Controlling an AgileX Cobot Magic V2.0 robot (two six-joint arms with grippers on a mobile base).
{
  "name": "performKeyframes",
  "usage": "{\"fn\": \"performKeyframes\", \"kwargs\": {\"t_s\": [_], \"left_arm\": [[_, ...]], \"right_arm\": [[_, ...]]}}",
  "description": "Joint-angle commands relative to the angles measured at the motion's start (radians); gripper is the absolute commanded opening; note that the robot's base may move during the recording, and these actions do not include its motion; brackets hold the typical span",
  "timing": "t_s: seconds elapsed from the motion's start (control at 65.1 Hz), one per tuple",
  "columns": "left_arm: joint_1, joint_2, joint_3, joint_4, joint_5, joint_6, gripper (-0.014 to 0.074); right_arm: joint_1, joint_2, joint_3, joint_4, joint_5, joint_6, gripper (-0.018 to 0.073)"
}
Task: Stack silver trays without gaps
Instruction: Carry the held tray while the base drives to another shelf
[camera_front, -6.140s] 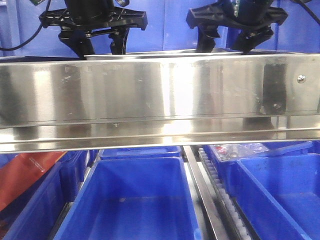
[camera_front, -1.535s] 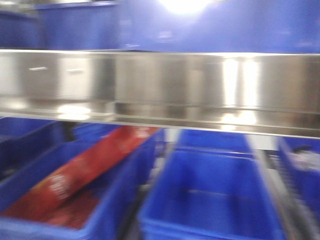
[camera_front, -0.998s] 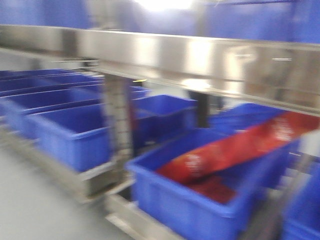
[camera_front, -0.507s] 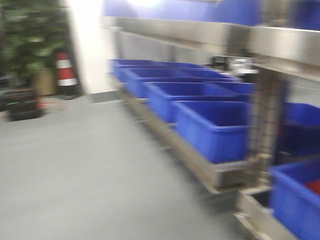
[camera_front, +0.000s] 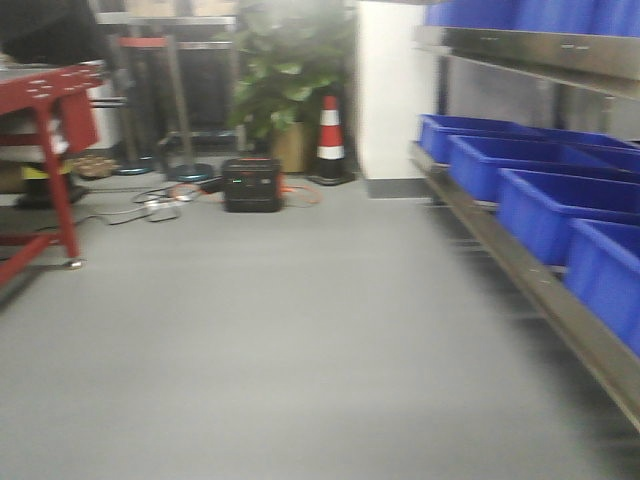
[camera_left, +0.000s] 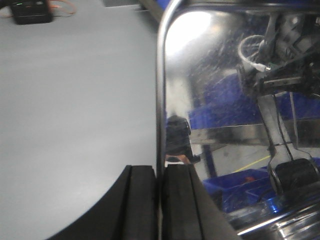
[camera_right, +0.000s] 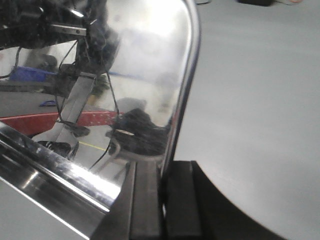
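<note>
While my left tool (camera_left: 160, 171) and right tool (camera_right: 163, 167) each pinch the silver tray (camera_left: 225, 100) rim above floor (camera_front: 300, 330), I judge stacking undone; no stack visible.

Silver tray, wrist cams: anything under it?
Grey floor shows past the rim of the silver tray, clamped by the left gripper and right gripper. Directly beneath is hidden by the tray itself.

Text on silver tray (camera_left: 225, 65): none legible, reflections only.
Text on blue bins (camera_front: 540, 210): none legible.
Text on black floor unit (camera_front: 250, 185): blurred, unreadable.
</note>
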Motion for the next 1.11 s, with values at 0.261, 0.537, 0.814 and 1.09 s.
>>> {"fn": "performKeyframes", "kwargs": {"t_s": [0.261, 0.537, 0.814, 1.09], "left_arm": [[0.018, -0.021, -0.005, 0.092, 0.015, -0.006, -0.0014], [0.018, -0.021, -0.005, 0.092, 0.015, -0.006, -0.0014], [0.018, -0.021, -0.005, 0.092, 0.015, -0.006, -0.0014], [0.018, -0.019, -0.005, 0.092, 0.011, -0.006, -0.0014]], "right_arm": [[-0.019, -0.014, 0.009, -0.084, 0.019, -0.015, -0.0079], [-0.019, -0.014, 0.009, -0.084, 0.019, -0.015, -0.0079], [-0.019, -0.014, 0.009, -0.084, 0.019, -0.015, -0.0079], [-0.019, -0.014, 0.009, -0.084, 0.013, -0.015, -0.0079]]}}
